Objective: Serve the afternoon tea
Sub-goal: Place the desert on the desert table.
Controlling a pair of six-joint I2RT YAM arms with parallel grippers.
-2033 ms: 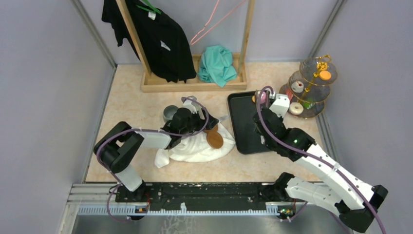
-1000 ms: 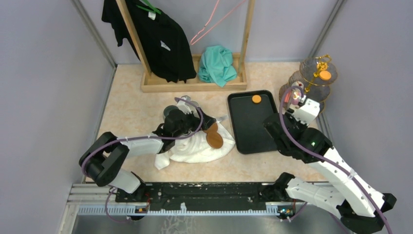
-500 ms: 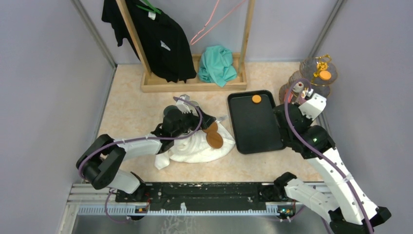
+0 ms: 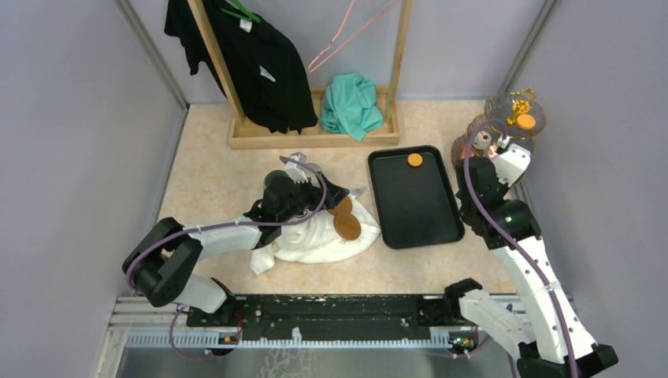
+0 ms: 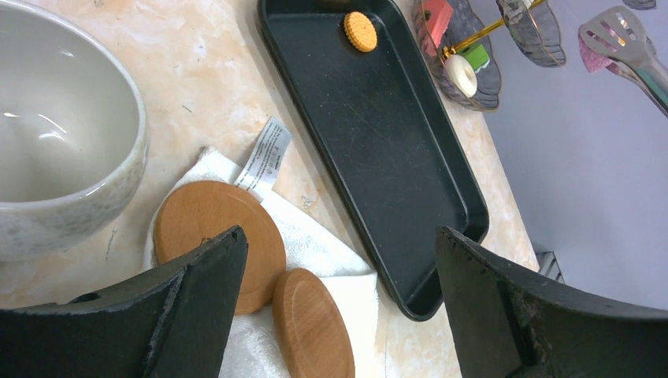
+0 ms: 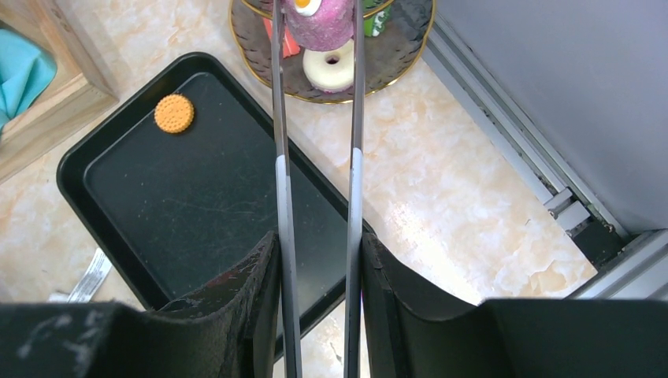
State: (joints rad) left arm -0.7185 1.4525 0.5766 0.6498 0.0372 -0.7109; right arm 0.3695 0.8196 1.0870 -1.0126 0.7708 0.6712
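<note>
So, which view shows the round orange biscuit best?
The right wrist view: the round orange biscuit lies whole and sharp in a corner of the black rectangular tray. The left wrist view shows the biscuit smaller, near its top edge; the top view shows only a small dot.

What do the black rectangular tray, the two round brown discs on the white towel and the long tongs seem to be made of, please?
The black rectangular tray: probably coated metal or plastic, satin black; thin raised rim, fine scratches.
The two round brown discs: wood, smooth matt; faint grain, tan colour.
The long tongs: probably metal, brushed silver; thin glinting arms.
</note>
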